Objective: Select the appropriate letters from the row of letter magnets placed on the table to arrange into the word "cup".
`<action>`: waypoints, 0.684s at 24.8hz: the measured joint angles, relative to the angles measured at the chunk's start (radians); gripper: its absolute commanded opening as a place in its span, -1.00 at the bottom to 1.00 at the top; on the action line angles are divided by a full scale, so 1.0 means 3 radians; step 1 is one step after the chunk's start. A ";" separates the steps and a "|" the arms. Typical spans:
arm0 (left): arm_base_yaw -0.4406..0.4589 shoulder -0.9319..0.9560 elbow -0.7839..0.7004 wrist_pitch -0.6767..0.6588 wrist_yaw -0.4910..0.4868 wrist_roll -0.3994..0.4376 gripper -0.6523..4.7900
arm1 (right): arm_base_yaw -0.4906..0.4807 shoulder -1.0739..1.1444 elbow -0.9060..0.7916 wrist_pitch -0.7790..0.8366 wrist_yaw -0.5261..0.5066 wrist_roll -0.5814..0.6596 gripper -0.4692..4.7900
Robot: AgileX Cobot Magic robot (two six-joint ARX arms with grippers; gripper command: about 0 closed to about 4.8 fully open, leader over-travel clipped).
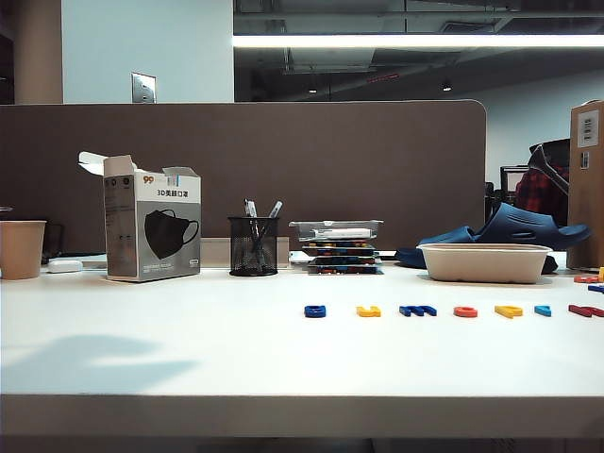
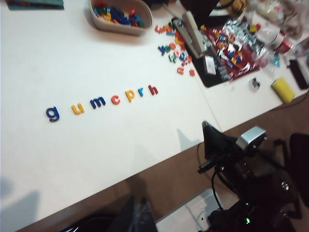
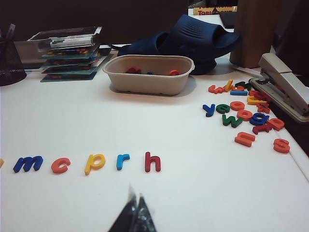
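On the tabletop [image 2: 96, 53] your letters lie in a row reading g u m c p r h, spaced for single picks: c [image 2: 116, 99], u [image 2: 77, 108], p [image 2: 130, 95]. Left claw [image 2: 137, 215] closed, held high; right claw [image 3: 134, 217] closed, near the row.

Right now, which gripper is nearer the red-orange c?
Right. The right gripper sits low over the table, well to the right of the c, near the table's front edge. The left gripper hangs high, back past the table's front edge.
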 measured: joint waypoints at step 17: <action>-0.0735 0.0646 -0.0003 0.0102 -0.0970 -0.0745 -0.78 | 0.0000 0.0000 0.0000 0.0010 0.0000 0.0000 -0.82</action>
